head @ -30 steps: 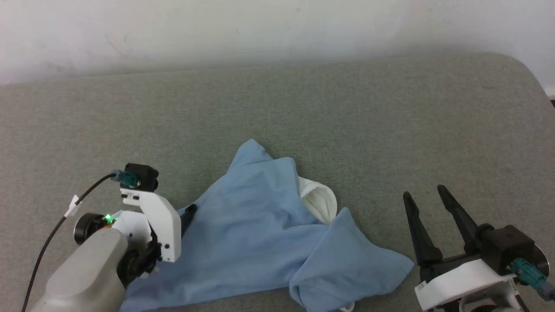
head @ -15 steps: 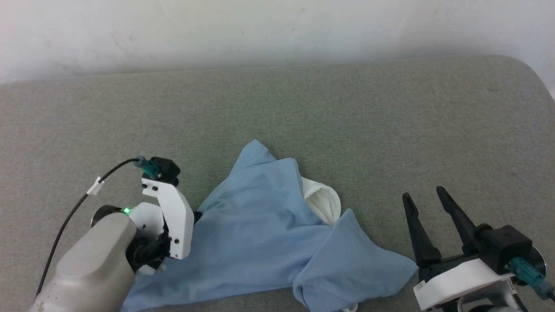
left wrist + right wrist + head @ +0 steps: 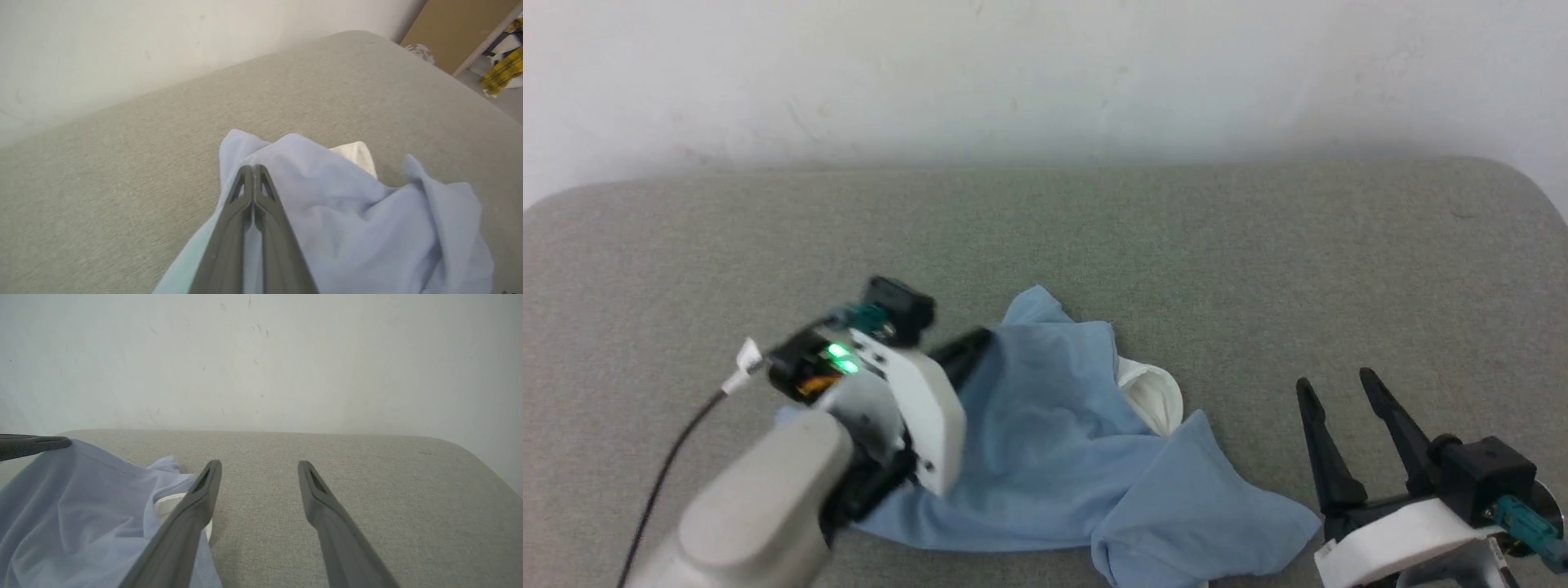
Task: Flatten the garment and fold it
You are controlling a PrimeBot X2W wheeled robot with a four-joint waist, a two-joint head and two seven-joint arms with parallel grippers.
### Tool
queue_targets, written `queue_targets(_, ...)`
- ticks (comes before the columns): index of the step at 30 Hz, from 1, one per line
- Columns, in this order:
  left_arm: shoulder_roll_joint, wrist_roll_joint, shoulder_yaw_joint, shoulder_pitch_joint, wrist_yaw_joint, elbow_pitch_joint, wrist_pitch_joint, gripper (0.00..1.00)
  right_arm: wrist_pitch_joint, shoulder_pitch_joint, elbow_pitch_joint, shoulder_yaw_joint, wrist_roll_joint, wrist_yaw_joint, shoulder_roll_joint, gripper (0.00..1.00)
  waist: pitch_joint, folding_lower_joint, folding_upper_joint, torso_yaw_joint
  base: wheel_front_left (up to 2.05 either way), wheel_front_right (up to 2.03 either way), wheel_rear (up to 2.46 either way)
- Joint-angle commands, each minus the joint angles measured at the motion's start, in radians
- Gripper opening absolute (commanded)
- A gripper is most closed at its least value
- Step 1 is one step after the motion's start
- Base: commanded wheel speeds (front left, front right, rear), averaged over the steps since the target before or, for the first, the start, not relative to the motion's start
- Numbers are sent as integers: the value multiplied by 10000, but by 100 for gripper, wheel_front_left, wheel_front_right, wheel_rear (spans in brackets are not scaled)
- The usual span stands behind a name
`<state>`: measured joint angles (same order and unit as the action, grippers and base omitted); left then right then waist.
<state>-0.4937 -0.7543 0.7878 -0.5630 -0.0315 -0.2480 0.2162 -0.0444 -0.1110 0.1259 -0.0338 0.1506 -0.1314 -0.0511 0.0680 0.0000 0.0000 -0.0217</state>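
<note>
The garment (image 3: 1045,441), a light blue shirt with a white collar (image 3: 1152,396), lies crumpled on the grey table, near the front. My left gripper (image 3: 976,339) is shut on the garment's left edge and holds that edge raised off the table. In the left wrist view its fingers (image 3: 253,167) press together with blue cloth (image 3: 347,212) pinched between them lower down. My right gripper (image 3: 1335,381) rests open to the right of the garment, apart from it. The right wrist view shows its spread gripper (image 3: 259,464) with nothing between the fingers, and the garment (image 3: 81,506) at the left.
The grey padded table (image 3: 1176,245) reaches back to a white wall (image 3: 1045,73) and has a rounded far right corner (image 3: 1527,180). Beyond that corner, the left wrist view shows a brown board (image 3: 457,28) and yellow checked cloth (image 3: 502,69).
My left gripper has shut on the garment's left edge and moved up and to the right with it. The head camera has tilted. The right gripper has stayed open in place.
</note>
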Motion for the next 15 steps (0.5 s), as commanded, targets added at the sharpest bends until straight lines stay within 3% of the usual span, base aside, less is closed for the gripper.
queue_targets(1, -19, 82, 179, 421, 102, 456, 49, 0, 9, -88, 5, 2, 54, 7, 9, 100, -246, 0, 0, 170, 0, 0, 0)
queue_targets(7, 76, -140, 1663, 2049, -1, 2682, 1172, 0, 83, -289, 8, -22, 79, 7, 9, 100, -546, 0, 0, 305, 0, 0, 0)
queue_targets(15, 333, -584, 3233, 3339, -359, 3246, 2201, 0, 237, -389, 22, -107, 71, 7, 9, 100, -835, 0, 0, 348, 0, 0, 0)
